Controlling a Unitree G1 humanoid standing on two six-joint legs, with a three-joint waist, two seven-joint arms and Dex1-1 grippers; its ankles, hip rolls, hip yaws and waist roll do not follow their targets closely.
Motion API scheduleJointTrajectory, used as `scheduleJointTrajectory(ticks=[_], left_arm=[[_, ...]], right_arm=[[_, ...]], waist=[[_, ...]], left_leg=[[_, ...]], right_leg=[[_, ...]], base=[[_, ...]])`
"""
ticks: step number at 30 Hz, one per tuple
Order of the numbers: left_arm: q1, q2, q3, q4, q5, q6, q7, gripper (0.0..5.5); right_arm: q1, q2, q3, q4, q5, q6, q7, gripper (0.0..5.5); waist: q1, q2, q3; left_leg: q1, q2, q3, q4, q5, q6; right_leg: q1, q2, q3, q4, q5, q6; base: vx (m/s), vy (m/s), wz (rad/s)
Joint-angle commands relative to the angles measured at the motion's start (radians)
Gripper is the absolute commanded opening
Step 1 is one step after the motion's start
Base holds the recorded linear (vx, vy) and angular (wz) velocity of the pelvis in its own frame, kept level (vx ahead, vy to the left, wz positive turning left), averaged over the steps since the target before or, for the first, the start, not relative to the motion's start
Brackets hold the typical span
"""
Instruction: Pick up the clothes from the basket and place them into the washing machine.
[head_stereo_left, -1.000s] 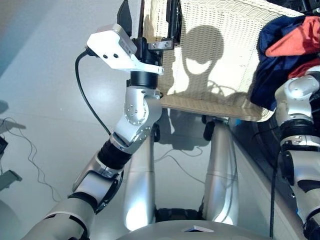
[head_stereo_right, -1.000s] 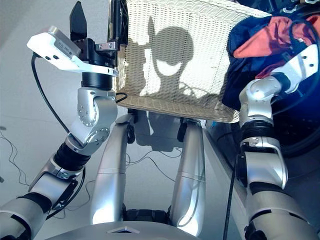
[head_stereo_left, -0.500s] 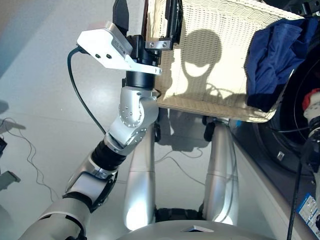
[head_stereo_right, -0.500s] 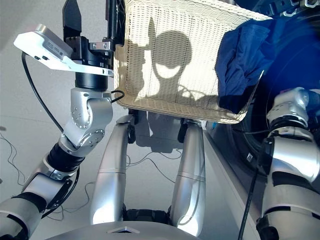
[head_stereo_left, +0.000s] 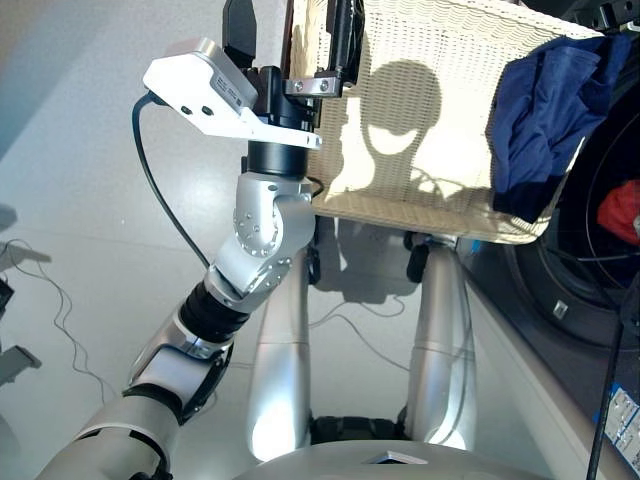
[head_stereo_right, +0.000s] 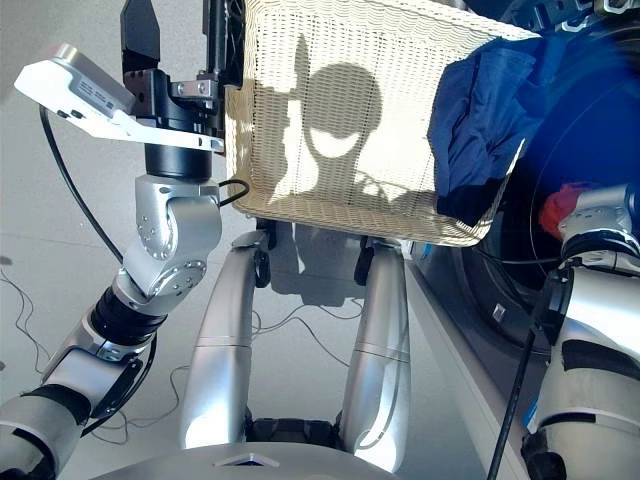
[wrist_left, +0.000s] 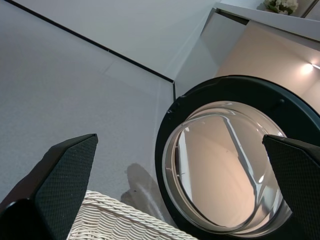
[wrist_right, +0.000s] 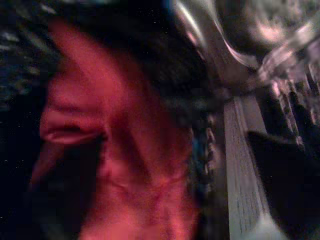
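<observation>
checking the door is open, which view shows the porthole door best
The left wrist view: the round porthole door fills its right half, black rim and glass clear. The eye views show the washing machine front and drum area only at the right edge; the right wrist view shows mostly coral-red cloth.

Hard sun, sharp shadow on basket (head_stereo_left: 420, 120); rt wrist blurred.

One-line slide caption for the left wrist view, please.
Open left gripper above the basket rim, facing the washer's round glass door.
</observation>
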Motion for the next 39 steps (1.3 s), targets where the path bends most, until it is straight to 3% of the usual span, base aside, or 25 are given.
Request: scheduleJointTrajectory(ticks=[1, 3, 6, 11, 22, 28, 39], left_arm=[[0.003, -0.004, 0.031, -0.113, 0.026, -0.045, -0.010, 5.50], [0.000, -0.013, 0.039, -0.108, 0.039, -0.047, -0.010, 5.50], [-0.003, -0.030, 0.042, -0.098, 0.047, -0.045, -0.016, 5.50], [0.005, -0.052, 0.067, -0.078, 0.059, -0.041, -0.020, 5.50], [0.031, -0.060, 0.083, -0.065, 0.050, -0.025, -0.042, 5.50], [0.041, -0.060, 0.088, -0.054, 0.031, -0.029, -0.057, 5.50], [0.044, -0.077, 0.052, -0.053, -0.028, -0.033, -0.100, 5.50]], right_arm=[[0.005, -0.017, 0.097, -0.126, -0.108, -0.036, 0.035, 5.50], [0.030, 0.041, 0.155, -0.213, -0.191, -0.034, 0.079, 5.50], [0.088, 0.112, 0.145, -0.328, -0.214, -0.070, 0.100, 5.50], [0.224, 0.214, 0.196, -0.617, -0.407, -0.069, 0.106, 5.50], [0.388, 0.316, 0.256, -0.956, -0.655, -0.015, 0.190, 5.50], [0.346, 0.337, 0.312, -0.908, -0.733, 0.022, 0.224, 5.50], [0.065, 0.368, 0.426, -0.316, -0.683, 0.114, 0.300, 5.50]], waist=[[-0.018, 0.005, -0.017], [-0.021, 0.000, -0.017], [-0.030, -0.008, -0.017], [-0.041, -0.025, -0.017], [-0.050, -0.038, -0.017], [-0.043, -0.037, -0.017], [-0.001, -0.008, -0.017]], left_leg=[[0.022, 0.018, 0.039, 0.009, -0.040, 0.003], [0.025, 0.020, 0.041, -0.001, -0.035, 0.003], [0.032, 0.022, 0.042, 0.001, -0.045, 0.003], [0.027, 0.023, 0.043, 0.002, -0.041, 0.004], [0.012, 0.027, 0.043, 0.020, -0.038, 0.006], [0.007, 0.027, 0.041, 0.028, -0.036, 0.005], [-0.002, 0.023, 0.041, 0.026, -0.034, 0.007]], right_leg=[[0.052, 0.028, 0.023, -0.063, 0.041, 0.043], [0.053, 0.030, 0.023, -0.073, 0.046, 0.043], [0.059, 0.036, 0.021, -0.071, 0.036, 0.042], [0.054, 0.044, 0.026, -0.077, 0.040, 0.038], [0.035, 0.050, 0.030, -0.058, 0.040, 0.035], [0.030, 0.049, 0.030, -0.050, 0.041, 0.033], [0.025, 0.044, 0.021, -0.051, 0.046, 0.029]], base=[[0.000, 0.000, 0.000], [0.000, 0.000, 0.000], [0.000, 0.000, 0.000], [0.000, 0.000, 0.000], [0.000, 0.000, 0.000], [0.000, 0.000, 0.000], [0.000, 0.000, 0.000]])
